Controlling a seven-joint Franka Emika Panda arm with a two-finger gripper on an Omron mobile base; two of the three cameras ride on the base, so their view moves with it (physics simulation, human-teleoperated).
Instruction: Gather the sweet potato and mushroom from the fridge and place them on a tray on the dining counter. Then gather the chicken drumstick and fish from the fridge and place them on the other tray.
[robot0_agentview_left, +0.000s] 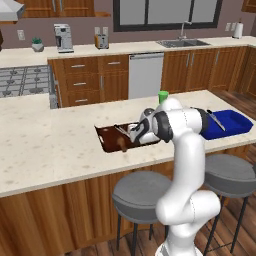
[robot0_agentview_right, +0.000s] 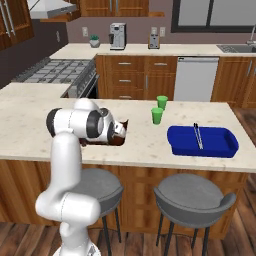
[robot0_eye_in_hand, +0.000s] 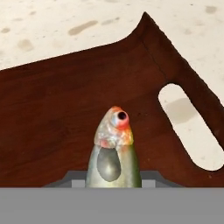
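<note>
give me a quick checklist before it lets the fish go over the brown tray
1. Fish in the gripper: ok, head pokes out between the fingertips.
2. Fish over the brown wooden tray: ok, tray floor lies behind it.
3. Fish touching the tray floor: cannot tell.
4. Drop spot bare: ok in the hand view.
5. Chicken drumstick on the tray: cannot tell; something brown lies at the near edge.
6. Green cups clear of the arm: ok.

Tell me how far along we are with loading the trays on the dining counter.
In hand: the gripper is shut on the fish, held head-first over the brown wooden tray on the dining counter.

Done: a small brown item already lies in that tray; I cannot tell what it is.

Left: releasing the fish. The blue tray holds only tongs, so no vegetables show there.
</note>
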